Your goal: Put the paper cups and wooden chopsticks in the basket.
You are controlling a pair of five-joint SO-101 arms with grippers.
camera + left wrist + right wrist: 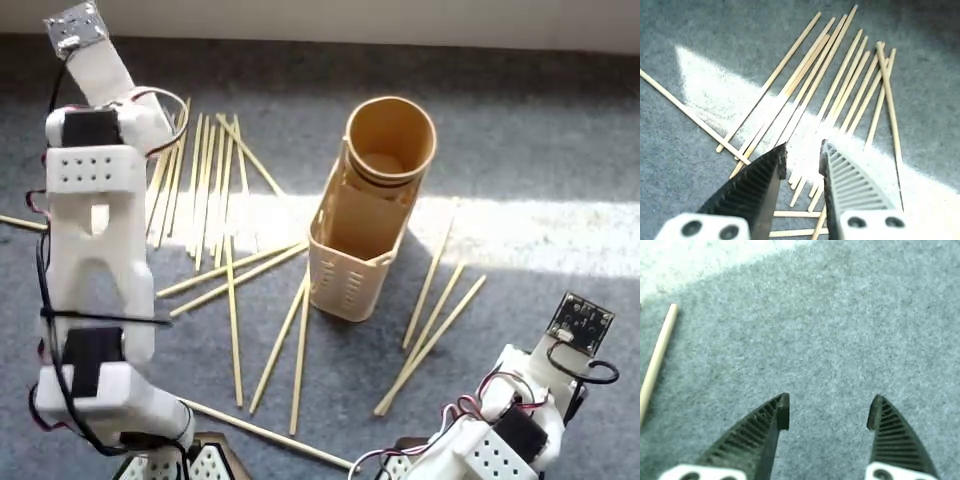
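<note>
1. Basket (345, 275): a tall cream plastic bin, squared in section, with short slots pierced through its wall. You will find it mid-table on the mat.
2. Paper cups (392, 135): tan, round and nested, with rings at the rim. They sit in the basket's mouth and stick out above it.
3. Chopsticks (205, 185): thin, straight sticks of pale bare wood, all lying on the mat outside the basket. You have a fan of them beside the left arm (95, 250), several crossed at the basket's foot, and three on its far side.
4. Mat (530, 120): grey and napped like felt, with a band of sunlight across it.
5. Left gripper (802, 157): one black toothed finger and one pale grey. The tips stand a narrow gap apart with nothing between them, above the near ends of the fan.
6. Right gripper (830, 412): both fingers are black and ribbed, spread wide and holding nothing over the bare mat. One chopstick lies off to the side, apart from it.
</note>
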